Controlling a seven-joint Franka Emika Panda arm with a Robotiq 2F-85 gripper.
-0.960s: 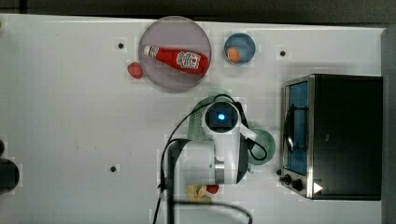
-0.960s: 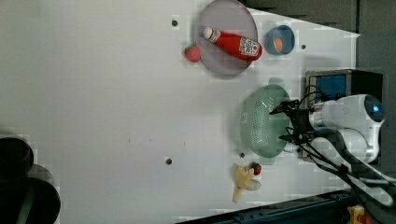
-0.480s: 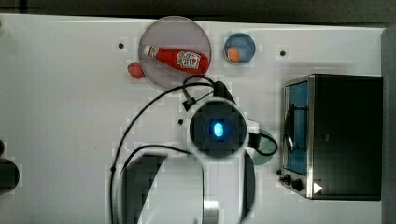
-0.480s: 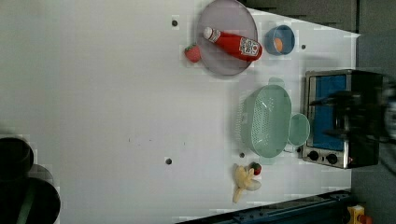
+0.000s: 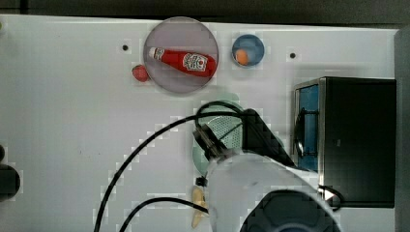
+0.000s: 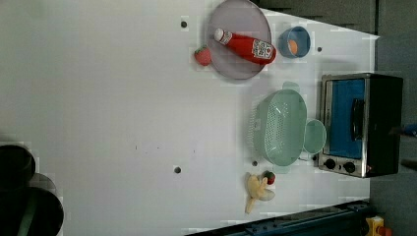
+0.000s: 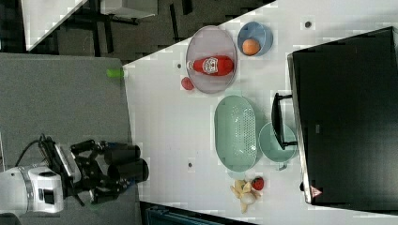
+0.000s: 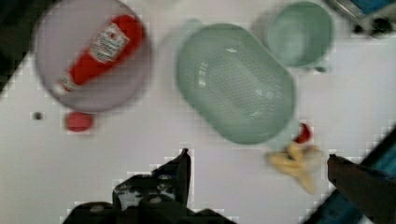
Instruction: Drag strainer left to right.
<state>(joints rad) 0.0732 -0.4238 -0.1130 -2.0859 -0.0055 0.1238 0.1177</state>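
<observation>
Strainer: I see the pale green strainer (image 6: 281, 127) sitting empty on the white table (image 6: 108, 113), open side up. In the left view it lies between the grey plate above it and the banana below it.
Mug: the small green mug (image 6: 314, 136) touches the strainer's rim on the left view's right, wedged between strainer and toaster oven (image 6: 361, 125).
Gripper: in the right view my gripper (image 7: 119, 169) hangs well off the table, at the right view's lower left, clear of every object. Its fingers (image 8: 180, 170) stand spread wide with nothing between them.
Arm: in the top view the white arm (image 5: 251, 193) and its black cables cover much of the strainer (image 5: 220, 130); I can make out only part of the holed inside there.
Plate: the round grey plate (image 6: 231, 29) carries a red ketchup bottle (image 6: 246, 46) lying on its side.
Strawberry: a small red strawberry (image 6: 202, 55) rests on the table just beside the plate, on the left view's left.
Bowl: a blue bowl (image 6: 295, 42) with an orange (image 6: 293, 46) inside stands near the plate, on the left view's right.
Banana: a peeled banana (image 6: 256, 191) lies near the table edge, with a small red fruit (image 6: 268, 177) touching it, just below the strainer.
Wrist camera: strainer (image 8: 236, 81), mug (image 8: 299, 32) and plate (image 8: 135, 60) all sit well apart from the fingertips.
</observation>
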